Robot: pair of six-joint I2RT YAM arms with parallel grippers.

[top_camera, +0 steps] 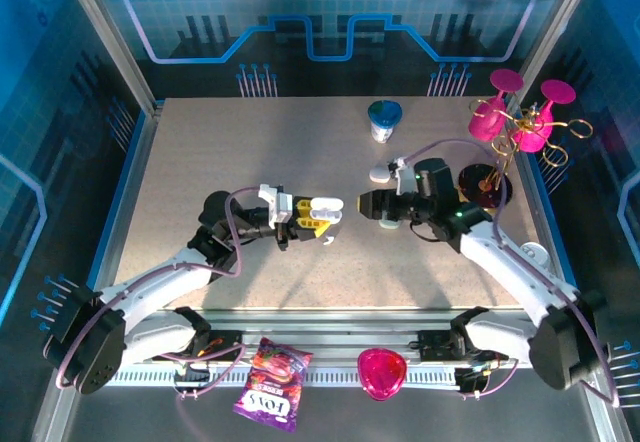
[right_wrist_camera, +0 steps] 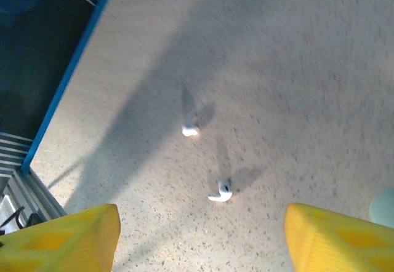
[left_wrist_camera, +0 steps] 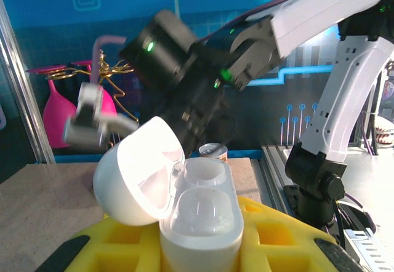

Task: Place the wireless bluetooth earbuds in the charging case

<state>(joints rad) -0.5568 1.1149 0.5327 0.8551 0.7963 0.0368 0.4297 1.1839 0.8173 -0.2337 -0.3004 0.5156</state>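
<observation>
No earbud is seated yet. The left claw pinches the charging case, its lid flipped back and both sockets empty. Two earbuds lie loose near the middle of the table, below the right claw, which is spread and holds nothing. Picking up and seating both is what seems left.

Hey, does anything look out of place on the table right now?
Yes: two earbuds lie loose on the table, apart from each other, while the case in the left pincer stands open with both wells empty.
</observation>
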